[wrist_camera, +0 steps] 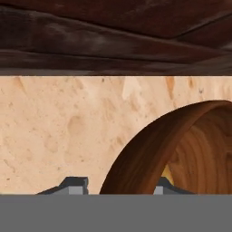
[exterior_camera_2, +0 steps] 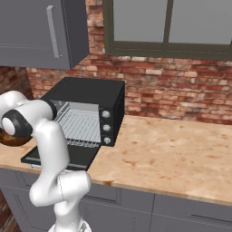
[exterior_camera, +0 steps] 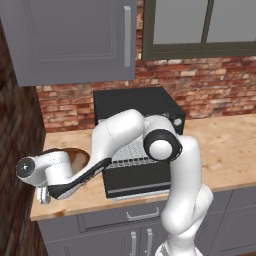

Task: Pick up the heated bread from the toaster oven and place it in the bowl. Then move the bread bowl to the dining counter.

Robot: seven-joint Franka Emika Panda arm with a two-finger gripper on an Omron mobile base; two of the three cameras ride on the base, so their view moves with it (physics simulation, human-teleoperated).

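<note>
The dark brown wooden bowl (exterior_camera: 64, 151) sits at the left end of the counter, beside the black toaster oven (exterior_camera: 135, 107). The oven's door hangs open and its wire rack (exterior_camera: 129, 152) is bare. My gripper (exterior_camera: 44, 194) hangs low over the bowl's near-left edge. In the hand view the gripper (wrist_camera: 118, 186) straddles the bowl (wrist_camera: 145, 149), open around its rim, with one fingertip (wrist_camera: 74, 185) outside the wall and the other inside. A golden sliver of the heated bread (wrist_camera: 166, 174) shows inside the bowl. The bowl (exterior_camera_2: 10, 138) peeks from behind my arm. The dining counter is out of view.
A dark wood side wall (exterior_camera: 15, 130) stands close to the left of the bowl. Grey upper cabinets (exterior_camera: 70, 35) hang above. The open oven door (exterior_camera: 137, 184) juts toward the counter's front edge. Bare wooden counter (exterior_camera_2: 172, 154) stretches to the right of the oven.
</note>
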